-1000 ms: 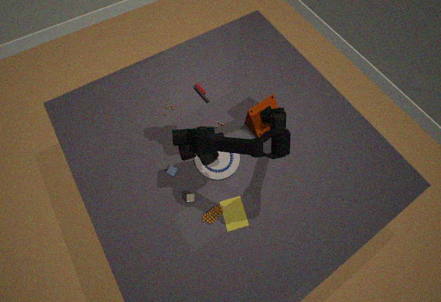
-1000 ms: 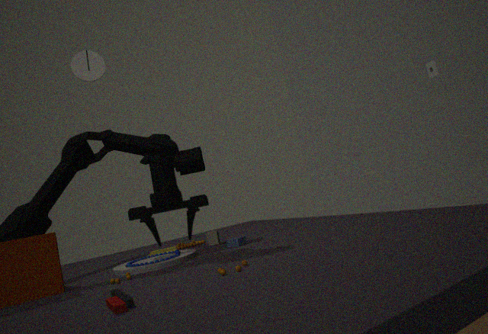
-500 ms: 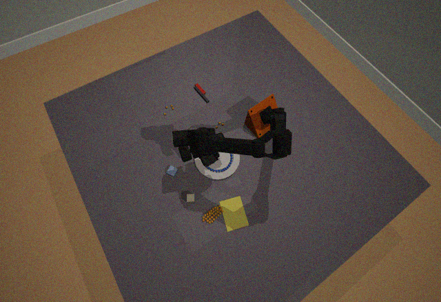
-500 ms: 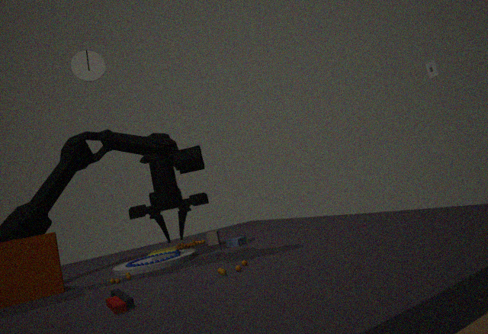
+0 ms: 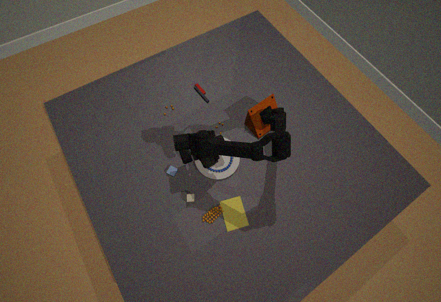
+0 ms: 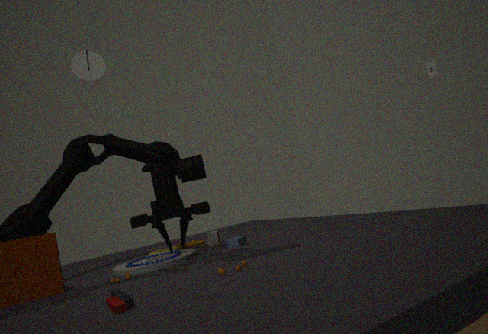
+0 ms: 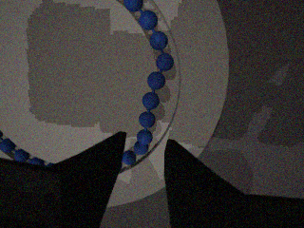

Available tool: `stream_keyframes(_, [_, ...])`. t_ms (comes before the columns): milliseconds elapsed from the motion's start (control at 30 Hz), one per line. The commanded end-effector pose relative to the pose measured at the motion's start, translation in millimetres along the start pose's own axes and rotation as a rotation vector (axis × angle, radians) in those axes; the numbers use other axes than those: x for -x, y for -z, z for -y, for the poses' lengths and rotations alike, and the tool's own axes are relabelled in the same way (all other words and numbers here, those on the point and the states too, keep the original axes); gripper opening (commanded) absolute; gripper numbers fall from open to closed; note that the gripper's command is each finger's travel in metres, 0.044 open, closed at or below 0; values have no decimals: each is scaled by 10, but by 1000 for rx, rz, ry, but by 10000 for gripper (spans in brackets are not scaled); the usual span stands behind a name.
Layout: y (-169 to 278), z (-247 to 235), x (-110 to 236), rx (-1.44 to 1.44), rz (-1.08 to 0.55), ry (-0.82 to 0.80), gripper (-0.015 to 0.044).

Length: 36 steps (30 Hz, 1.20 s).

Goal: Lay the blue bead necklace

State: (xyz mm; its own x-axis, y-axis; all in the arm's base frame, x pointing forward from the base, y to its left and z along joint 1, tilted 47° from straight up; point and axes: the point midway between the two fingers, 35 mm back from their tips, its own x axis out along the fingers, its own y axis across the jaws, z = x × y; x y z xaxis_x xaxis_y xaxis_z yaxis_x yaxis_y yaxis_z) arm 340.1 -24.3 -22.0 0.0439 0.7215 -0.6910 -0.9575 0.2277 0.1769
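Observation:
The round bead board (image 5: 218, 176) (image 6: 130, 271) (image 7: 204, 85) is pale and lies flat under the arm. The blue bead necklace (image 5: 218, 171) (image 6: 153, 260) (image 7: 156, 81) lies on it as a ring. In the wrist view its right side bows inward, away from the thin curved groove edge; the lowest beads there are close to that edge. My gripper (image 6: 177, 249) (image 7: 145, 142) is open by a narrow gap, pointing down low at the board's far side from the arm base. A few beads show between and just beyond the tips, not visibly pinched. The left finger hides part of the necklace.
An orange bracket (image 5: 253, 125) (image 6: 29, 269) stands by the arm base. A yellow sheet (image 5: 233, 214), a heap of orange beads (image 5: 212, 214), a cream cube (image 5: 190, 198) and a light blue block (image 5: 171, 170) lie around the board. Loose orange beads and a red piece (image 5: 200, 89) lie elsewhere.

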Motion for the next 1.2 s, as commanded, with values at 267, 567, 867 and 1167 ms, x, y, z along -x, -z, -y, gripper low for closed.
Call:
stream_keyframes(267, [-4,-8,-65,1,0,-3,15])
stream_keyframes(567, [-4,-8,-65,1,0,-3,0])
stream_keyframes(867, [-4,-8,-65,1,0,-3,0])
stream_keyframes(1167, [-4,-8,-65,1,0,-3,0])
